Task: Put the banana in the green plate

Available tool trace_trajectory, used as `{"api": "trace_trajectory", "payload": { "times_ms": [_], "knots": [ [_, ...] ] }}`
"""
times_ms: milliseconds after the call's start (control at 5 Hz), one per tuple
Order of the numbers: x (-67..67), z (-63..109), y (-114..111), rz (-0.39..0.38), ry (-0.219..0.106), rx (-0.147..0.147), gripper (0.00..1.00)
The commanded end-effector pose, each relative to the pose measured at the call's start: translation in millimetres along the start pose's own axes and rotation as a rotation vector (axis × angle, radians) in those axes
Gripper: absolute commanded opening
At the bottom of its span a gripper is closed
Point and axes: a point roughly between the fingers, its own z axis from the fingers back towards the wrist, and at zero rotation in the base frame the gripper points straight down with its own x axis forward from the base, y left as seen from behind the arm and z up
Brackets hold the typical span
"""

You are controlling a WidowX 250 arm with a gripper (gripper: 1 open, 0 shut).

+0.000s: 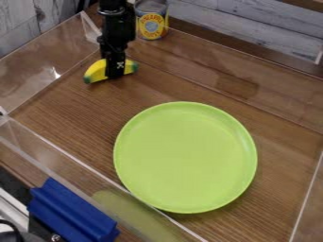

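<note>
Jaws [115, 74] are clenching the banana [96, 70] on the surface [78, 118]; grasping is apparently finishing, the next move requiring lifting toward the plate [186, 157].

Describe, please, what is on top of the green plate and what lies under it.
Nothing rests on the green plate; its whole top shows bare. Wooden surface surrounds most of its rim, but whatever is directly under the plate is covered and cannot be seen.

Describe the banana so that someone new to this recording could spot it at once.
From the big lime-green plate, look up and left across the wooden table. There, under the black gripper, lies a small curved banana, yellow with greenish-dark tips.
</note>
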Motion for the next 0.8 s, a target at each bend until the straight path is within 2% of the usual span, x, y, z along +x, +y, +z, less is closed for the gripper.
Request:
{"api": "trace_trajectory", "payload": {
  "times_ms": [0, 400, 600],
  "knots": [
    [3.2, 41.9, 1, -0.005, -0.046, 0.098, 0.00],
    [5.4, 53.0, -5, -0.003, -0.051, 0.116, 0.00],
    [6.7, 65.2, -13, 0.005, -0.063, 0.135, 0.00]
  ]
}}
